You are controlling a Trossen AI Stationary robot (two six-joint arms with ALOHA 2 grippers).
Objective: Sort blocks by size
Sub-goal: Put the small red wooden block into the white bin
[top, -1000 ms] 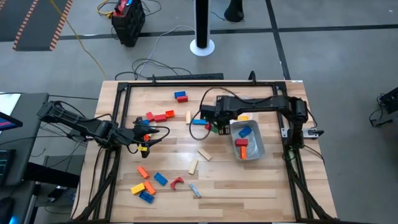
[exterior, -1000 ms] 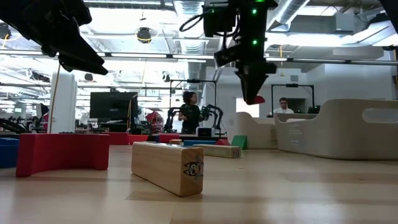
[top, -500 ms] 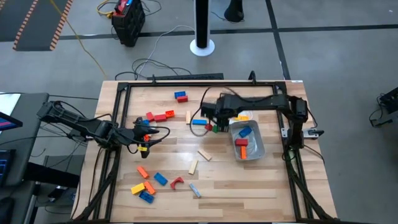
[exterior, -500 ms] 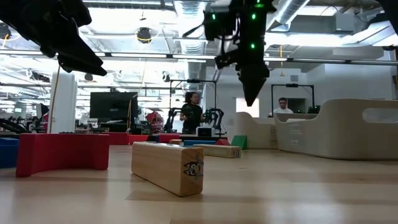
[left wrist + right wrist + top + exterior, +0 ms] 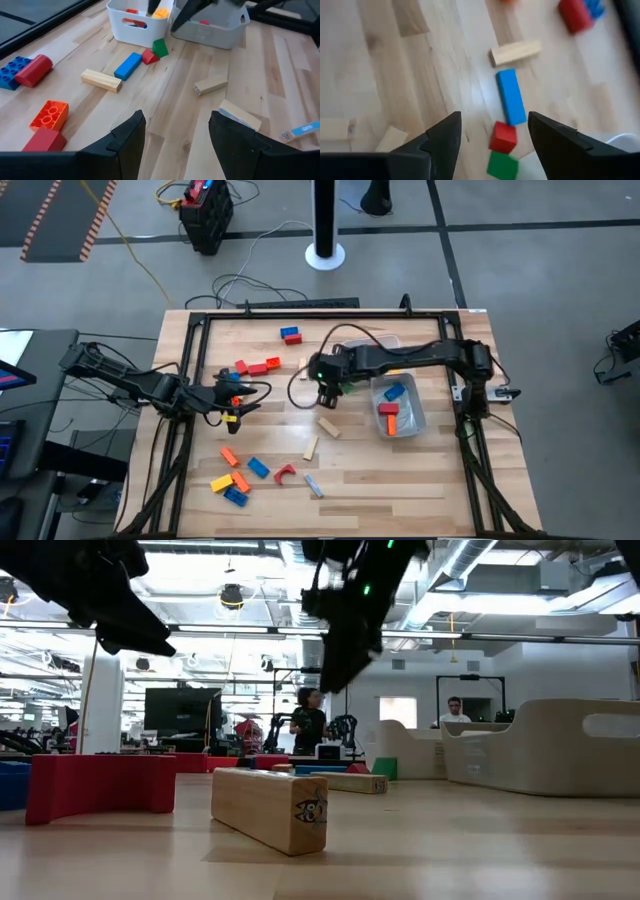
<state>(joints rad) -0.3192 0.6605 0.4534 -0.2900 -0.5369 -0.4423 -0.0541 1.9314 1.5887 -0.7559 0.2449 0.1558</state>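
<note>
The blocks lie scattered on the wooden table (image 5: 400, 470). My right gripper (image 5: 325, 388) hangs open above a blue bar (image 5: 510, 96), a red cube (image 5: 502, 137) and a green block (image 5: 501, 165), touching none of them. A tan block (image 5: 515, 53) lies past the bar's far end. My left gripper (image 5: 176, 125) stands open and empty over the table's left side (image 5: 238, 395). Ahead of it lie an orange block (image 5: 48, 114) and a tan block (image 5: 101, 80). More blocks (image 5: 240, 475) lie near the front left.
A white tub (image 5: 135, 20) and a clear tub (image 5: 400, 408) holding red and blue blocks stand right of the right gripper. In the low view a tan block (image 5: 270, 808) and a red arch (image 5: 100, 783) lie near the front edge. People stand in the room behind.
My right gripper has moved toward the table's left edge, away from the tubs, and has rolled and tipped so that it now slants. The blocks on the table have kept their places.
</note>
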